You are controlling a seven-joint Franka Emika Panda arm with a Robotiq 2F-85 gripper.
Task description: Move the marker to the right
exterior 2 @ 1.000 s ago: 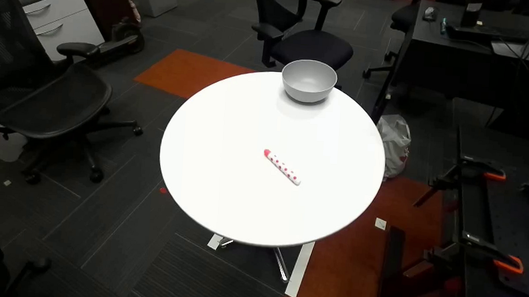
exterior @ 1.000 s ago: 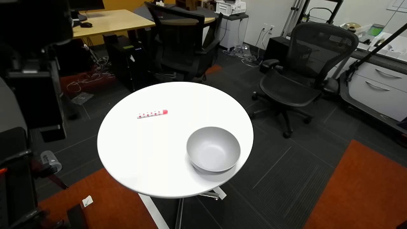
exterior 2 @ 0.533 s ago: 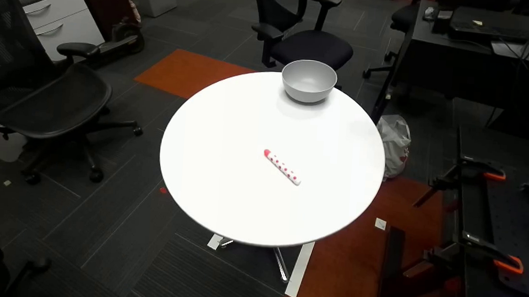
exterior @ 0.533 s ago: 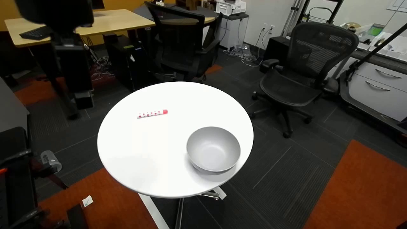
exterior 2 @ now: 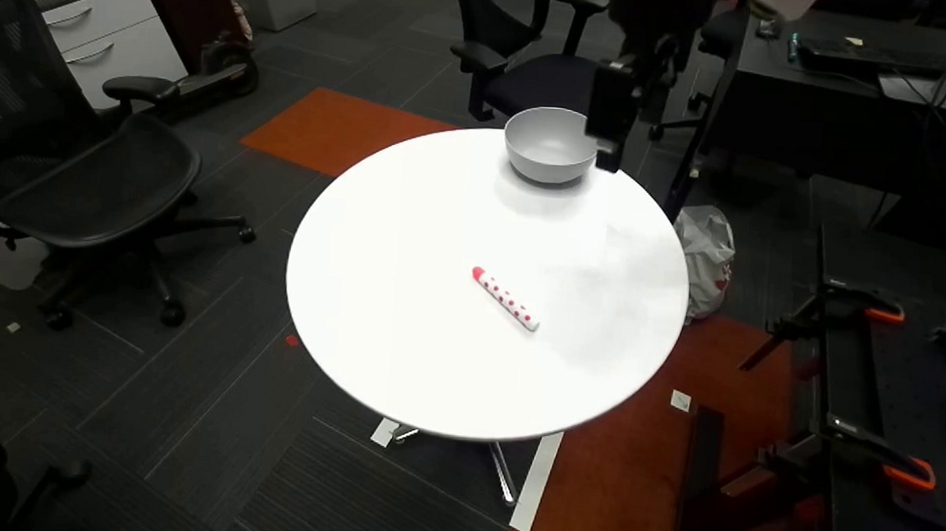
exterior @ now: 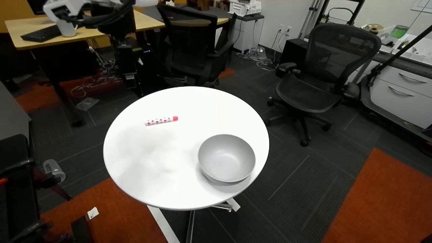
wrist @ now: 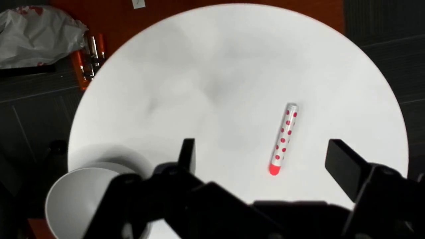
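The marker is a short white stick with red dots and a red end. It lies on the round white table [exterior: 189,101] in both exterior views [exterior: 161,120] [exterior 2: 505,299]. In the wrist view the marker [wrist: 283,139] lies below the gripper [wrist: 260,142], in the gap seen between the spread fingers [wrist: 347,169]. The gripper is open and empty, and it touches nothing. In an exterior view the gripper [exterior: 131,81] hangs past the table's far left edge in the picture. In an exterior view the gripper [exterior 2: 609,155] overlaps the bowl's right rim in the picture.
A large grey bowl [exterior: 226,158] stands on the table near its edge, also seen in the wrist view [wrist: 78,196]. Office chairs [exterior: 324,67] stand on the floor around the table. A plastic bag [exterior 2: 703,259] lies beside it.
In an exterior view the gripper has moved right and up in the picture, and in an exterior view it has come into sight beside the bowl. Soft shadows now fall on the table. Marker and bowl are unmoved.
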